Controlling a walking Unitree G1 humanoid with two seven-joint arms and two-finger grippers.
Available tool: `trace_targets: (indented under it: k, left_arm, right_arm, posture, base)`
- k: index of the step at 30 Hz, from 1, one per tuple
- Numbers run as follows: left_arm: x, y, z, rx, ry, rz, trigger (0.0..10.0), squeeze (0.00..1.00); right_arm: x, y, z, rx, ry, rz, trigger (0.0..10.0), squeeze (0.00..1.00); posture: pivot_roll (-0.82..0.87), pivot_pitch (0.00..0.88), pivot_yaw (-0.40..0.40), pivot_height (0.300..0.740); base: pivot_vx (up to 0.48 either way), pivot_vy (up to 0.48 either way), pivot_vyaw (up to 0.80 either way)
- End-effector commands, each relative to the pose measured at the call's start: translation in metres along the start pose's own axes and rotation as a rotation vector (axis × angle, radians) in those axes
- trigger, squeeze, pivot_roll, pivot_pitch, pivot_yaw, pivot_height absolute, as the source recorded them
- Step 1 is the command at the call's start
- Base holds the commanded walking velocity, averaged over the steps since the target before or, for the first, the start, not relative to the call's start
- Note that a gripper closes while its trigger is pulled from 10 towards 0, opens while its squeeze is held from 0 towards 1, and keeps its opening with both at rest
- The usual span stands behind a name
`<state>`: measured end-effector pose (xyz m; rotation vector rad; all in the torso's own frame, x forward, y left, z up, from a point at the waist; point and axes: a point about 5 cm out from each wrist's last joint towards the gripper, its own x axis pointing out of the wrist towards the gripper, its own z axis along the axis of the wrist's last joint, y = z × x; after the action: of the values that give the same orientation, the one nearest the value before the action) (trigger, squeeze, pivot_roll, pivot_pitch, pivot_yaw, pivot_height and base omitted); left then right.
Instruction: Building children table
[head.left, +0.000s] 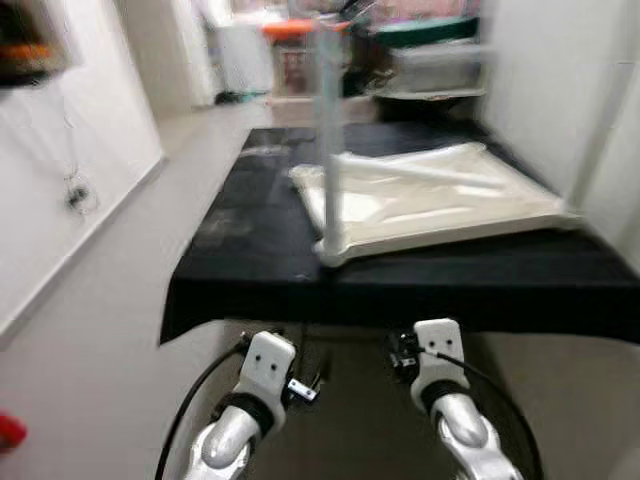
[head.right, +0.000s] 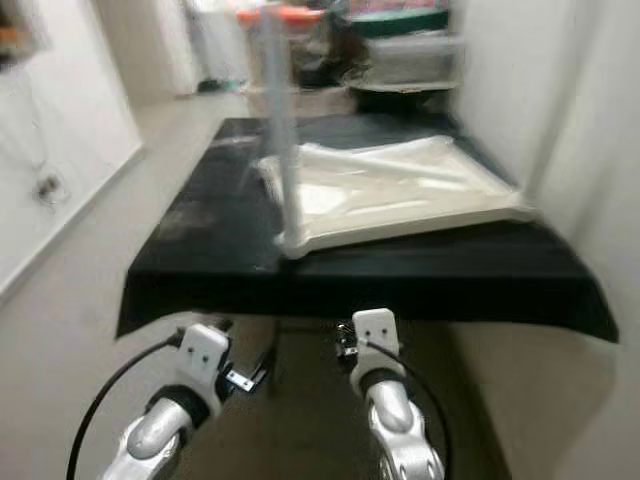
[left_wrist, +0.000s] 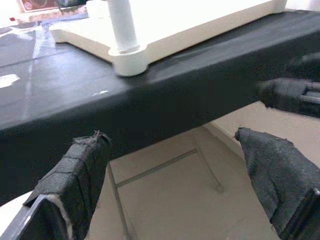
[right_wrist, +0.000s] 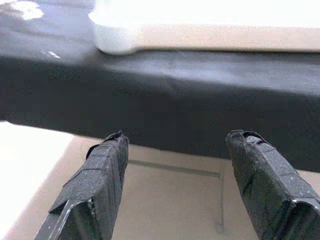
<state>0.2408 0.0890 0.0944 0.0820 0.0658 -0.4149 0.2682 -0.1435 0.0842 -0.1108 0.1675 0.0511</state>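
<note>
left hand (left_wrist: 172, 165): fingers spread wide, holding nothing, just in front of the bench's near edge, slightly above its top.
right hand (right_wrist: 182, 185): also wide apart and empty, just beside the left one, in front of the same near edge.
bench (head.left: 260, 265): draped in black cloth, directly ahead of both hands; thin metal frame visible beneath it in the wrist views.
tabletop (head.left: 440, 205): white plastic children's table panel lying upside down on the bench, toward its right side.
fitted legs (head.left: 328, 140): two white legs stand upright in the tabletop's near-left and near-right corner sockets.
loose leg (head.left: 430, 172): one white tube lying across the tabletop, behind the fitted legs.
beyond the bench: blurred shelves and bins, too soft to name.
step in hand: likely approaching the bench, two legs in.
next move: move a hand over the bench edge, take a loose leg, seat it in a free corner socket.
</note>
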Motion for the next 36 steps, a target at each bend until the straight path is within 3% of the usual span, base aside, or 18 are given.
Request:
trace_targets:
  k: [1, 8, 28, 36]
  left_arm:
    - [-0.002, 0.006, -0.001, 0.010, 0.008, 0.016, 10.0, 0.00]
    - [-0.003, 0.005, -0.001, 0.019, -0.001, 0.016, 10.0, 0.00]
    - [-0.003, 0.004, 0.000, 0.025, -0.007, 0.009, 10.0, 0.00]
    - [-0.002, 0.004, 0.001, 0.020, -0.014, 0.011, 10.0, 0.00]
  right_arm:
    - [0.001, 0.005, 0.004, 0.006, -0.012, 0.017, 10.0, 0.00]
    - [0.000, 0.005, 0.003, 0.005, -0.014, 0.022, 10.0, 0.00]
    - [0.000, 0.008, 0.006, 0.015, -0.026, 0.047, 10.0, 0.00]
    - [0.000, 0.012, 0.014, 0.057, -0.080, 0.095, 10.0, 0.00]
  posture:
    - [0.05, 0.000, -0.018, 0.740]
    - [0.05, 0.000, -0.015, 0.740]
    - [0.05, 0.000, -0.018, 0.740]
    - [0.05, 0.000, -0.015, 0.740]
  base:
    - [0.000, 0.480, 0.00]
    - [0.055, 0.437, 0.00]
    - [0.473, 0.000, 0.00]
    - [0.480, 0.000, 0.00]
